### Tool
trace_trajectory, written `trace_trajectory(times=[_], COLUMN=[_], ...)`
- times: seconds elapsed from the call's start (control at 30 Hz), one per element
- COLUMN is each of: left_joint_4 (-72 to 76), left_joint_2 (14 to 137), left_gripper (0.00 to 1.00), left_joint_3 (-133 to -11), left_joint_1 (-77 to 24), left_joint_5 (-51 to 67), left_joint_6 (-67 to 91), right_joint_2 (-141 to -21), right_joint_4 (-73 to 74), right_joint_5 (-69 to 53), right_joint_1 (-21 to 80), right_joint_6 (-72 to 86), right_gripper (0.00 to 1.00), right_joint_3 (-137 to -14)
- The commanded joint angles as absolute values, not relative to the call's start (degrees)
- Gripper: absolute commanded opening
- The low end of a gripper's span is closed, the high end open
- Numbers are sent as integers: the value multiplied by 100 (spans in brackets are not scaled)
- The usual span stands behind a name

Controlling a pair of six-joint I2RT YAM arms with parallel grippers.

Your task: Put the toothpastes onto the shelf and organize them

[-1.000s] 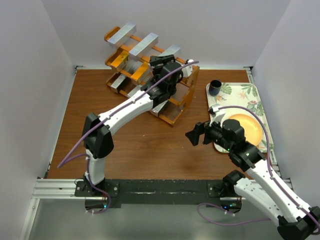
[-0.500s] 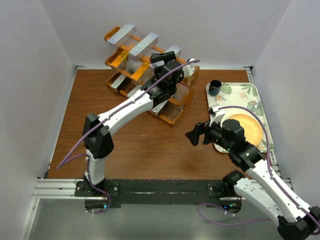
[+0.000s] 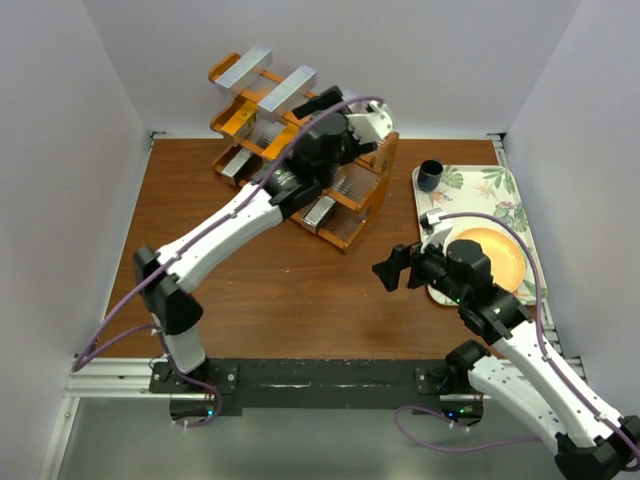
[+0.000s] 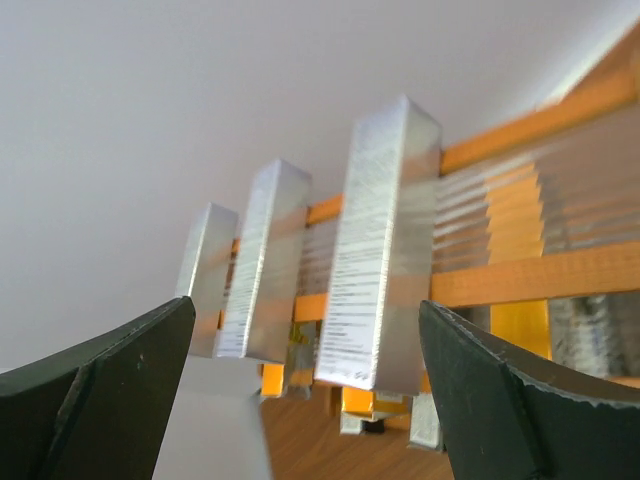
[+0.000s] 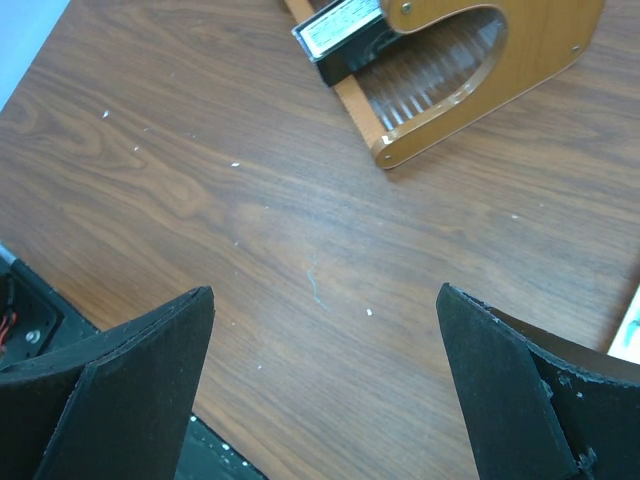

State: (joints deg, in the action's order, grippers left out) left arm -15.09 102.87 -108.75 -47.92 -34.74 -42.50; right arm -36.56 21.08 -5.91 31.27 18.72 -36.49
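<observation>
Toothpaste cartons (image 3: 288, 88) line the shelf (image 3: 352, 232); none seen loose (likely near done). Left gripper (image 4: 305, 303), right gripper (image 5: 325, 290): jaws spread, empty.

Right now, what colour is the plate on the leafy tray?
Orange-yellow. The plate shows best in the top external view.

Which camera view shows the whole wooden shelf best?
The top external view: all three tiers of the shelf appear, though the left arm covers its middle. The left wrist view shows only some bars and three silver cartons, with parts of others below, blurred. The right wrist view shows only one lower end.
</observation>
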Motion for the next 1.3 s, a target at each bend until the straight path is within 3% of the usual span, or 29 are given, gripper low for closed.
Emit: trace_trajectory(times=[0.0,0.27,0.6,0.9,1.27], left_joint_4=[-933,-685,-1975,-3882,-3570], left_joint_2=[8984,6796,4266,2297,757], left_gripper=[100,100,100,100,100], left_joint_3=[-10454,-8290,-5610,-4729,-4273], left_joint_1=[-4825,-4782,-4404,-4377,-4377], left_joint_5=[-2857,-3840,-4771,-5054,-4605], left_joint_6=[-3139,-1699,482,2275,2276], right_joint_2=[-3533,-3305,-2919,-2277,-1450], right_joint_4=[2197,2575,3199,3823,3727], right_joint_5=[-256,562,2029,3259,3841], right_joint_1=[3138,3138,3138,3129,3129], right_joint_6=[1749,1801,1898,1811,1635], right_gripper=[98,98,98,98,98], right_joint_3=[-3814,-4034,-4403,-4755,-4509])
